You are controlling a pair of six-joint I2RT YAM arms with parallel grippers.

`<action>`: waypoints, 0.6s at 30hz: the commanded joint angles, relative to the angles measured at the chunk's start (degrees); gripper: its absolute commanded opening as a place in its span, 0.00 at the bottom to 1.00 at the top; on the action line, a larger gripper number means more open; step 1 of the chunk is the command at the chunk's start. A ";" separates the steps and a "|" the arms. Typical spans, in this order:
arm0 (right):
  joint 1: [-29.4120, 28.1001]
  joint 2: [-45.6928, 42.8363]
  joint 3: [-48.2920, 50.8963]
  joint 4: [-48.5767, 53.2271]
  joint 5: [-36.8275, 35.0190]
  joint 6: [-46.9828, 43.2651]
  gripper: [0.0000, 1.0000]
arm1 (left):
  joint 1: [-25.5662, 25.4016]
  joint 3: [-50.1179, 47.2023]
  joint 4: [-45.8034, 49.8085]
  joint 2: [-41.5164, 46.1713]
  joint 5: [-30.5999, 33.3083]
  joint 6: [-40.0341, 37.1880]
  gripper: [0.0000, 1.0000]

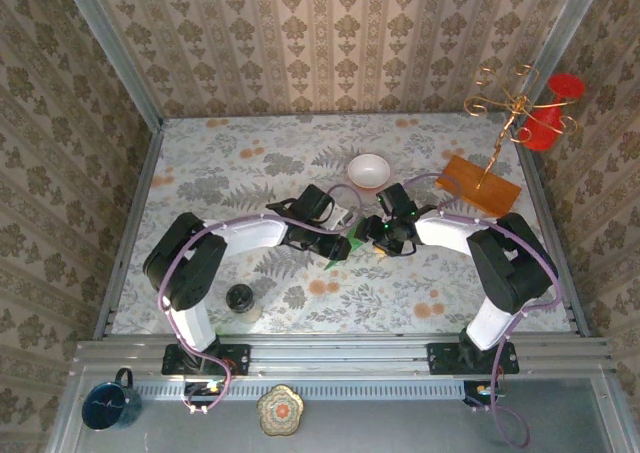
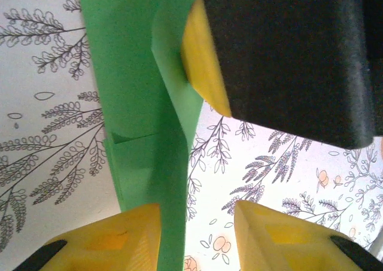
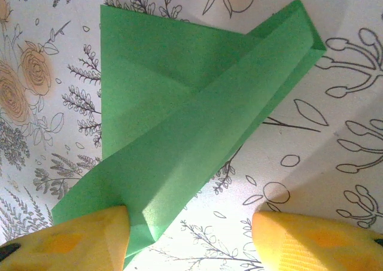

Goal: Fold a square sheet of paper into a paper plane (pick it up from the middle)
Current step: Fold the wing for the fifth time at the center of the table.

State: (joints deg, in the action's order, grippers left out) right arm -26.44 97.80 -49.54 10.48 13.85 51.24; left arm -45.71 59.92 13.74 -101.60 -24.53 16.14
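The green sheet of paper (image 1: pixel 338 250) lies folded into long, layered flaps at the middle of the table, between both grippers. In the left wrist view the folded paper (image 2: pixel 131 103) runs top to bottom along the inner face of one yellow finger (image 2: pixel 114 238). My left gripper (image 2: pixel 194 208) stands open, its other finger well clear of the paper. The right gripper's yellow finger (image 2: pixel 203 55) touches the paper's edge. In the right wrist view the paper (image 3: pixel 179 121) spreads as a triangular flap and a long strip. My right gripper (image 3: pixel 190 214) is open, one finger (image 3: pixel 78 241) against the paper's near corner.
A white bowl (image 1: pixel 368 170) stands just behind the grippers. At the back right, an orange-brown wooden board (image 1: pixel 480 185) carries a gold wire rack (image 1: pixel 505 103) beside a red vase (image 1: pixel 552 108). A dark round cup (image 1: pixel 240 298) stands near the left arm's base.
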 commanded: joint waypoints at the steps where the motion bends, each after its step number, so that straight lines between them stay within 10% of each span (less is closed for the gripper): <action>1: -0.24 6.77 1.81 -2.50 -6.90 0.05 0.62 | -0.68 -0.99 0.05 0.64 3.36 -0.71 0.39; 18: -0.19 7.14 1.55 -1.84 -6.90 0.13 0.61 | -1.03 -1.21 0.16 -2.64 3.70 -1.28 0.32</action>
State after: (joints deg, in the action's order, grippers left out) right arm -26.44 98.00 -49.89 10.96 13.78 51.24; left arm -46.48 59.44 13.65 -103.26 -21.10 16.05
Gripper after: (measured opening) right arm 0.614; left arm 0.324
